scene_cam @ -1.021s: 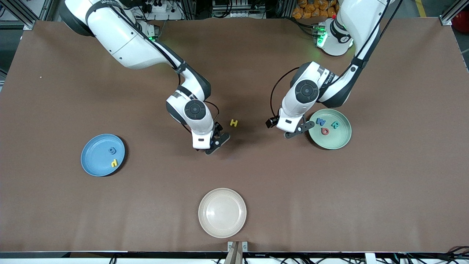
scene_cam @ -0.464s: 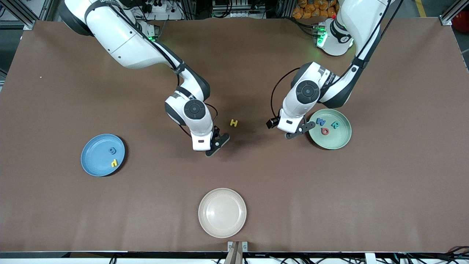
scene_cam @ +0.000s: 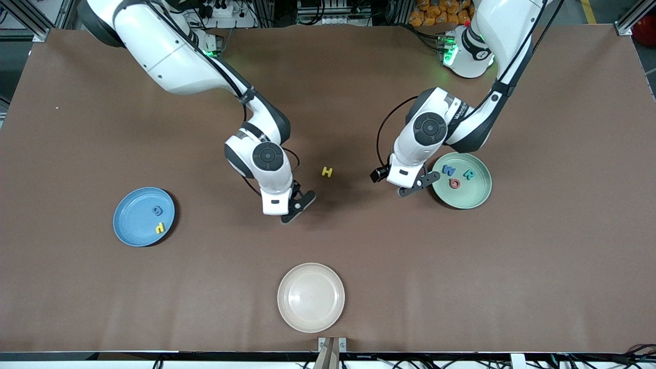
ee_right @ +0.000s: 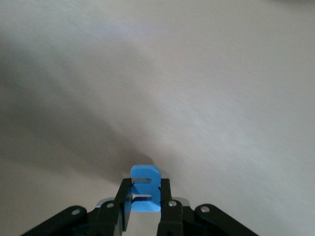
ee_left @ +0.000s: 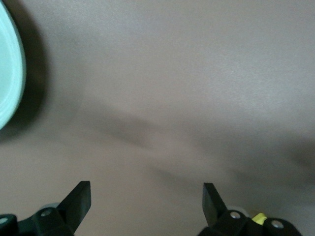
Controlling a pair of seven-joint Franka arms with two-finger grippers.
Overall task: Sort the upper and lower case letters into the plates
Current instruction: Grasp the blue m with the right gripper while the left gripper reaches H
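My right gripper (scene_cam: pixel 293 211) hangs low over the middle of the table, shut on a small blue letter (ee_right: pixel 145 175) that stands up between its jaws (ee_right: pixel 145 186); the hand hides that letter in the front view. A yellow H (scene_cam: pixel 327 172) lies on the table between the two hands. My left gripper (scene_cam: pixel 416 185) is open and holds nothing (ee_left: pixel 146 191), just beside the mint green plate (scene_cam: pixel 464 199). That plate carries a blue W (scene_cam: pixel 449 169), a teal R (scene_cam: pixel 468 174) and a salmon letter (scene_cam: pixel 454 183). The blue plate (scene_cam: pixel 132 219) holds a blue letter (scene_cam: pixel 157 210) and a yellow one (scene_cam: pixel 160 227).
A cream-white plate (scene_cam: pixel 311 296) with nothing on it sits near the table's front edge. The mint plate's rim (ee_left: pixel 11 73) shows at the border of the left wrist view. Bare brown tabletop lies between the plates.
My right gripper has shut on the blue letter and shifted a little toward the blue plate's end and the front camera. The left arm has hardly moved.
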